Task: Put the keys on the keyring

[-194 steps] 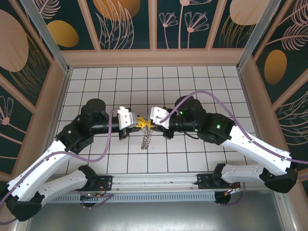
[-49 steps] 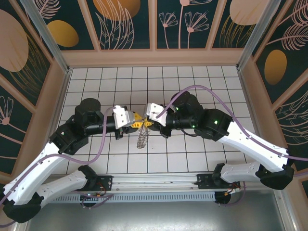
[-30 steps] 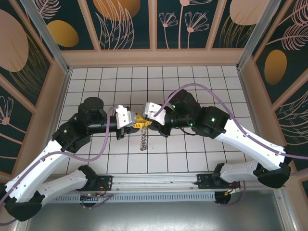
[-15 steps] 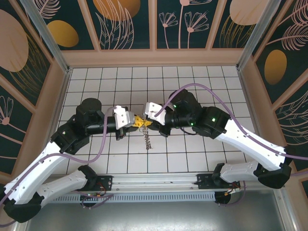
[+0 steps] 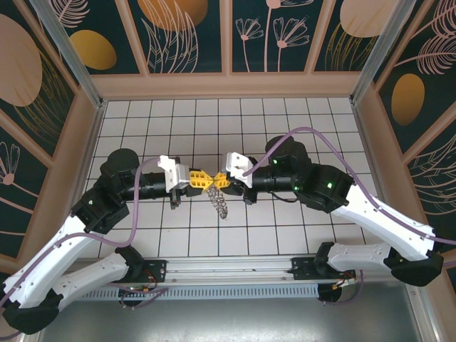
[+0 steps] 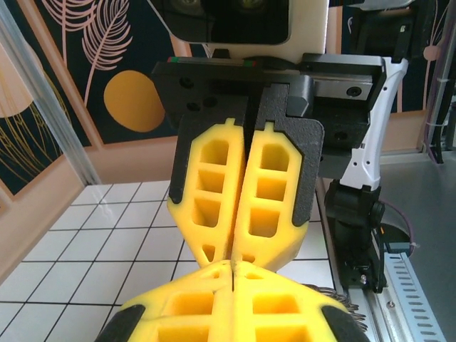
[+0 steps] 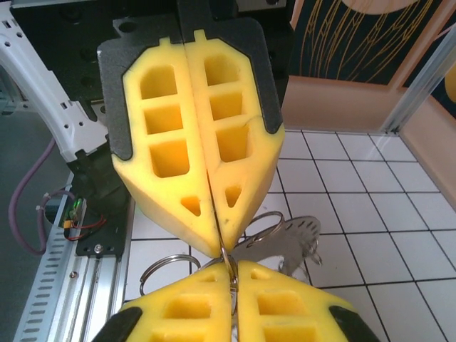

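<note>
Above the tiled desk point(image 5: 299, 121) the left claw point(image 5: 200, 182) and right claw point(image 5: 218, 184) meet tip to tip, the left with its yellow pads pressed together, the right with its pads slightly apart. The keyring point(image 5: 220, 204), scalloped grey metal, hangs just under that meeting point with thin wire loops point(image 7: 165, 274) beside it. The right claw appears to pinch its edge; whether the left one grips the key cannot be told. Threading should go best with one claw held steady while the other slides along the ring's coil in small moves, without twisting. No brand or lettering is readable.
</note>
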